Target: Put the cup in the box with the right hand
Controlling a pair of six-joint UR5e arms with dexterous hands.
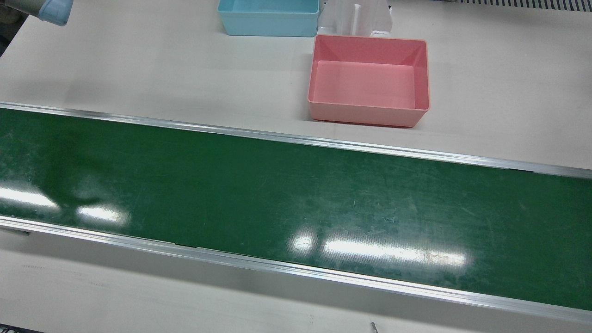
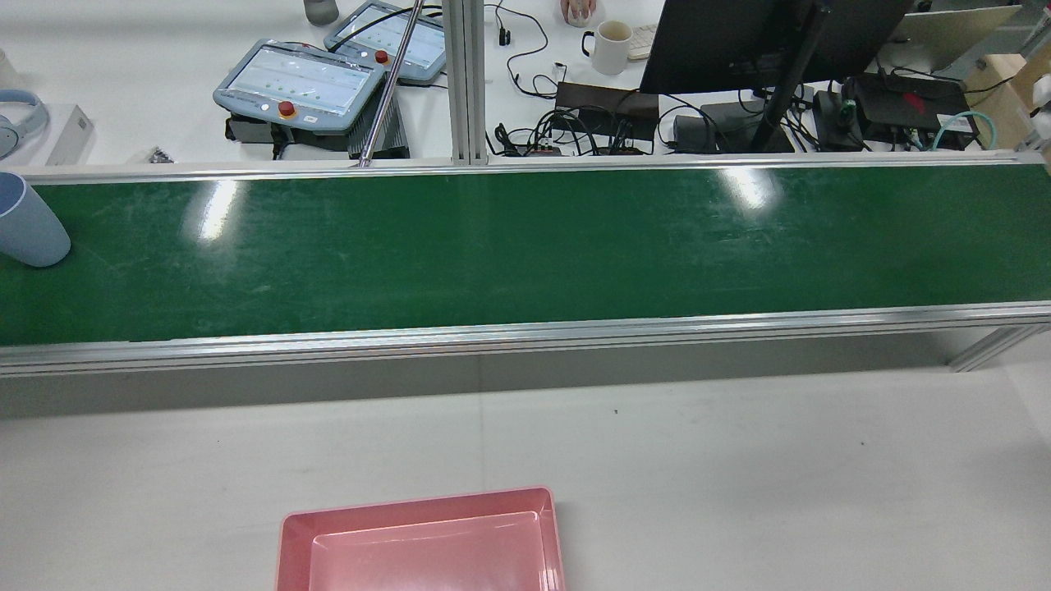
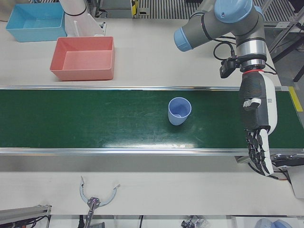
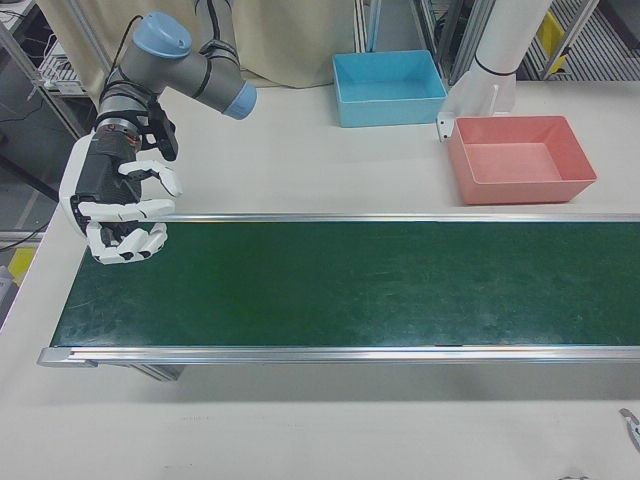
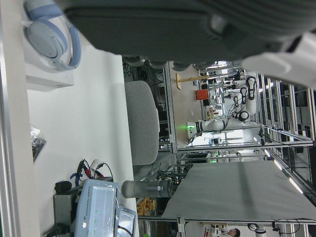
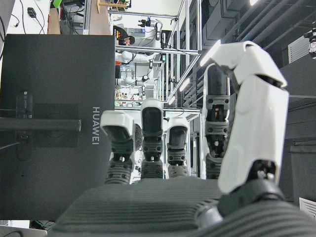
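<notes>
A light blue cup (image 3: pixel 179 110) stands upright on the green conveyor belt (image 3: pixel 95 123), on the half before my left arm; it also shows at the left edge of the rear view (image 2: pixel 29 222). The pink box (image 1: pixel 365 115) sits empty on the white table beside the belt, also in the left-front view (image 3: pixel 80 74) and the right-front view (image 4: pixel 525 190). My right hand (image 4: pixel 120 215) hangs open and empty over the far other end of the belt, fingers loosely curled (image 6: pixel 148 128). My left hand (image 3: pixel 256 133) is open, fingers pointing nearly sideways, apart from the cup.
A blue box (image 1: pixel 268 27) stands behind the pink one, next to a white pedestal (image 4: pixel 490 70). Aluminium rails (image 1: pixel 296 138) edge the belt. Beyond the belt are teach pendants (image 2: pixel 300 86), a monitor and cables.
</notes>
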